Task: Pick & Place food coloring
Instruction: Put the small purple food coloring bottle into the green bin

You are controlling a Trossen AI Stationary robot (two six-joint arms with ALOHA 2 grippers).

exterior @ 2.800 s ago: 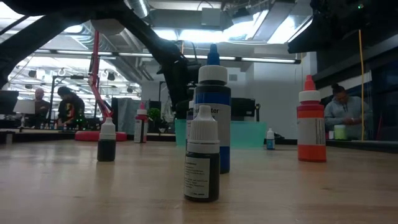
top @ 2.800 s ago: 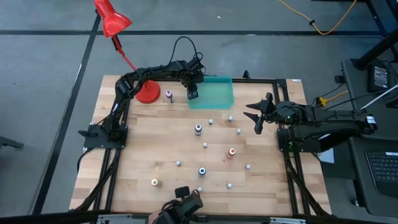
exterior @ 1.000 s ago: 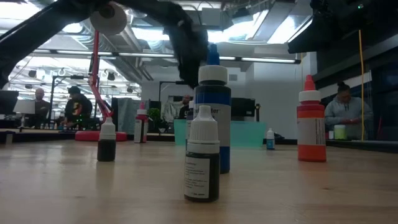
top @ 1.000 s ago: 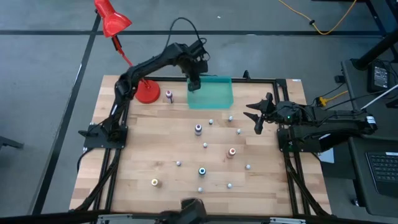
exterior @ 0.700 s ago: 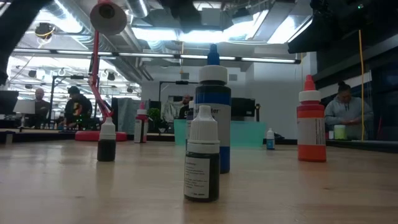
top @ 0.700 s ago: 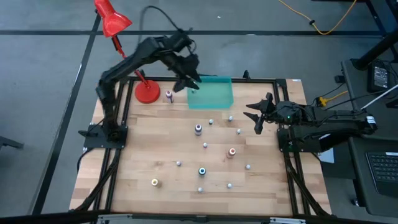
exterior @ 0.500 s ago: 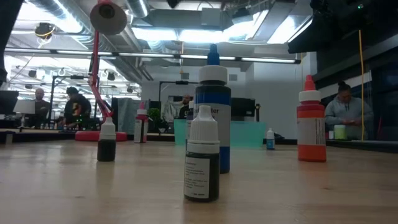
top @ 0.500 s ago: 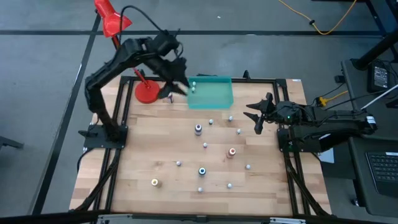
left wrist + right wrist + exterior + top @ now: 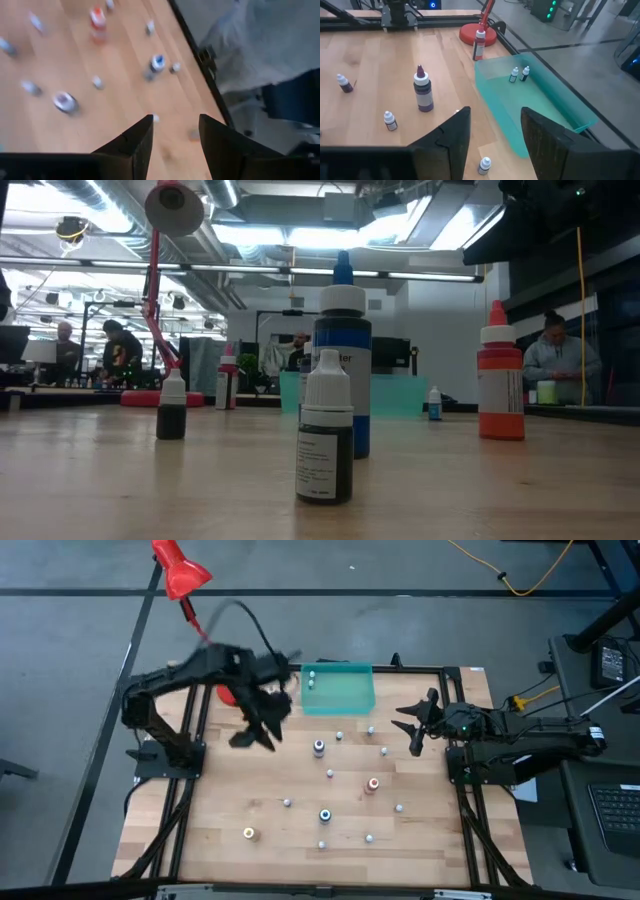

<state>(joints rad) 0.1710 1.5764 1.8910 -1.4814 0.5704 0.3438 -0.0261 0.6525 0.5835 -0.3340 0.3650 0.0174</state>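
Bench (image 9: 220,810): wooden top, seen from above, dark frame around it.

Tray (image 9: 350,700): teal, translucent, at the upper centre of the high view. Two small bottles (image 9: 310,679) lie in its upper left corner; the right wrist view shows the same pair (image 9: 519,74) standing inside, by the far wall.

Food coloring on the bench: purple bottle (image 9: 319,748) at centre; red-orange bottle (image 9: 373,783) lower right of it; blue bottle (image 9: 325,815) below centre; yellow bottle (image 9: 249,833) at lower left. Several tiny whitish bottles are scattered among these, well apart from one another. A pink bottle (image 9: 479,44) stands beside the lamp base (image 9: 477,35) in the right wrist view.

Lamp (image 9: 178,570): red, head at the upper left of the high view.

Left end effector (image 9: 250,735): over the bench left of centre, blurred. Its wrist view shows the two dark fingers (image 9: 135,145) apart with nothing between them.

Right end effector (image 9: 412,726): at the right edge of the bench, beside the tray's lower right. Fingers (image 9: 452,132) spread, empty.

Low view: blue bottle (image 9: 342,360) behind a small dark bottle (image 9: 324,430) at centre, red-orange bottle (image 9: 500,375) at right.
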